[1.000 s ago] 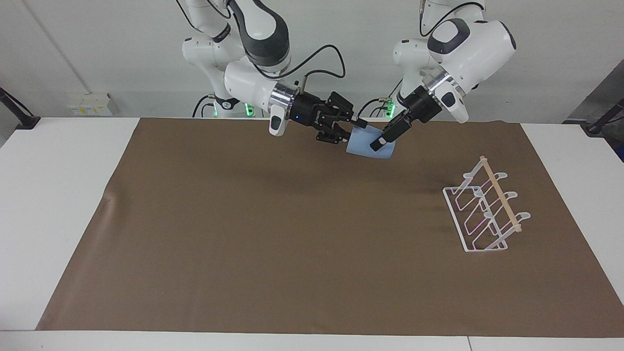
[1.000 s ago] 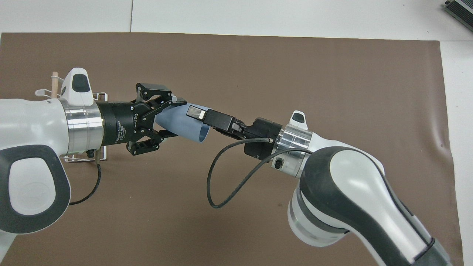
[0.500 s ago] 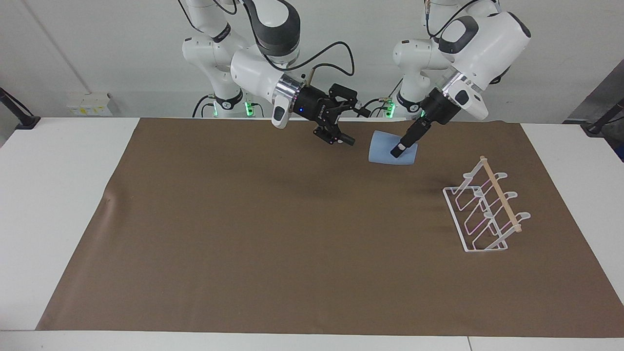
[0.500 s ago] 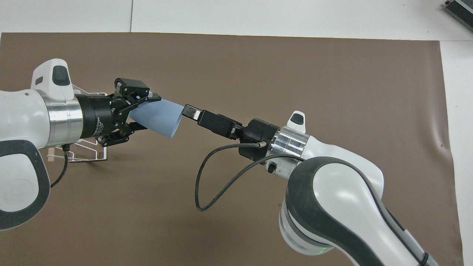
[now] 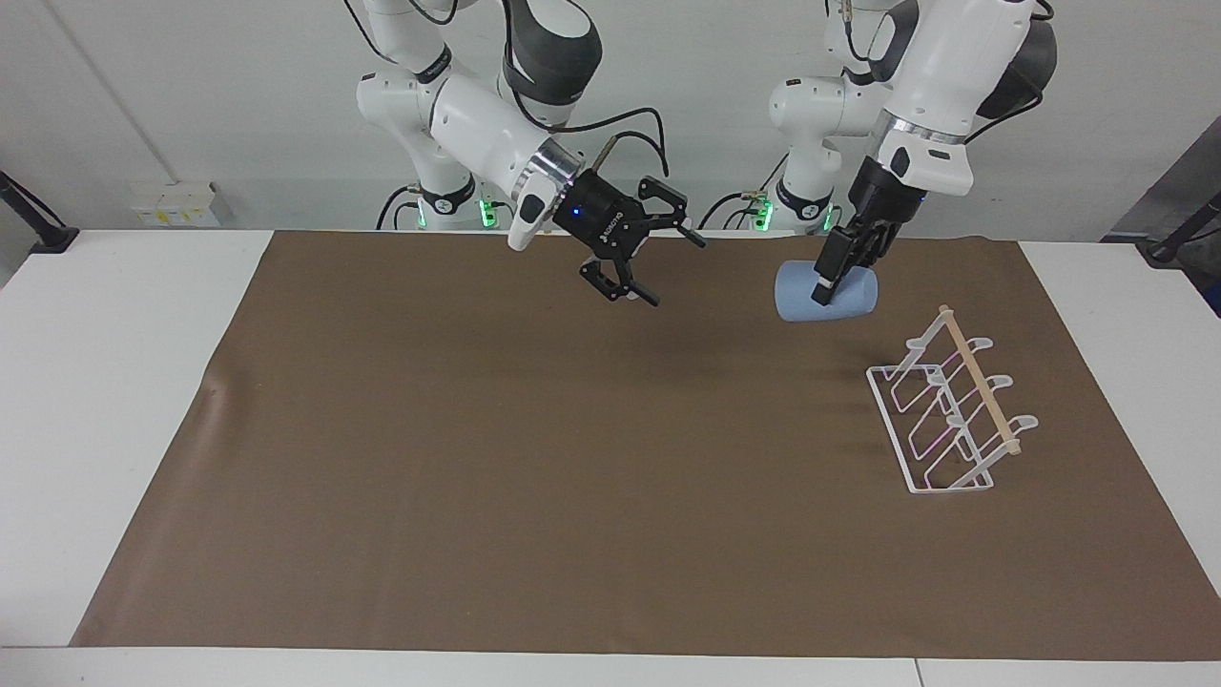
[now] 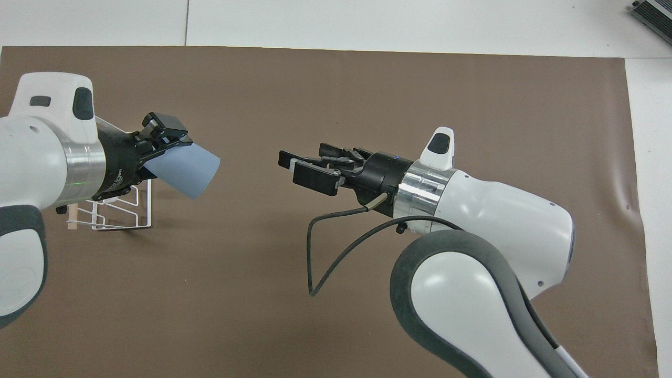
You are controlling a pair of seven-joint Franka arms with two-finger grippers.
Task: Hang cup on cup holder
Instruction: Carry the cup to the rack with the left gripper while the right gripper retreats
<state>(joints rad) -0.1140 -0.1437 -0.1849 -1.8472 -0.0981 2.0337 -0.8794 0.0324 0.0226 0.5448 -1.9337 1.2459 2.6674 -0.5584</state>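
The light-blue cup (image 5: 799, 291) lies on its side in the air, held by my left gripper (image 5: 828, 286), which is shut on it over the brown mat beside the cup holder. In the overhead view the cup (image 6: 184, 170) points its mouth toward the table's middle, out of the left gripper (image 6: 160, 144). The white wire cup holder (image 5: 944, 410) with its wooden rod stands on the mat at the left arm's end, bare; my left arm partly covers it from overhead (image 6: 142, 205). My right gripper (image 5: 672, 272) is open and empty over the mat's middle (image 6: 296, 168).
The brown mat (image 5: 477, 458) covers most of the white table. A black cable (image 6: 336, 247) loops from the right wrist.
My right gripper let go of the cup and drew back toward its own end. My left gripper carried the cup toward the cup holder and swung to point more downward.
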